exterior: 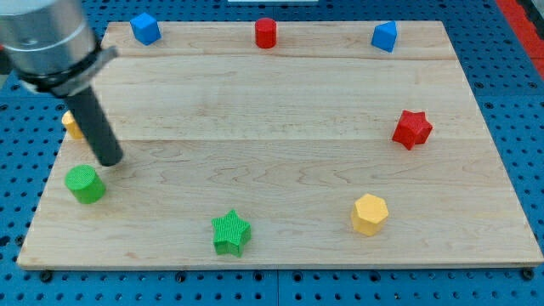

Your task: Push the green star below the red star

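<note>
The green star [230, 232] lies near the view's bottom edge of the wooden board, left of centre. The red star [412, 129] sits at the view's right, about mid-height. My tip [110, 161] rests on the board at the view's left, far from both stars, just above and right of a green cylinder [85, 184]. The rod rises up and left to the arm's grey body.
A yellow hexagon [370, 213] lies between the two stars, toward the bottom right. A blue cube [145, 28], a red cylinder [266, 32] and a blue block [384, 36] line the top edge. A yellow block [72, 125] is partly hidden behind the rod.
</note>
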Controlling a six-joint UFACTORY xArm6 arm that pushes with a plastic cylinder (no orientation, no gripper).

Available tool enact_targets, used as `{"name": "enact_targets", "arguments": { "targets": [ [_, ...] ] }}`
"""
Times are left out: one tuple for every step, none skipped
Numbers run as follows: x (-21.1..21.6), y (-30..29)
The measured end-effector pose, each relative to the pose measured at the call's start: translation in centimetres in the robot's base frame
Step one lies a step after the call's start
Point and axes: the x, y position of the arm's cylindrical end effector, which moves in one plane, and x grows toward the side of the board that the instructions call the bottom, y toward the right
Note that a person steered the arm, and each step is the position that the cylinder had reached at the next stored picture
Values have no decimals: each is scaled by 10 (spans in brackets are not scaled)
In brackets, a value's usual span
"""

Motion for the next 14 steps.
{"name": "enact_targets", "arguments": {
  "targets": [
    [16,4],
    [25,21],
    [7,104],
    [3,230],
    [31,336],
    [42,444],
    [78,441],
    [105,377],
    [73,311],
    [29,260],
    [9,233],
    [3,239],
    [-15,179],
    [57,143]
  ]
}}
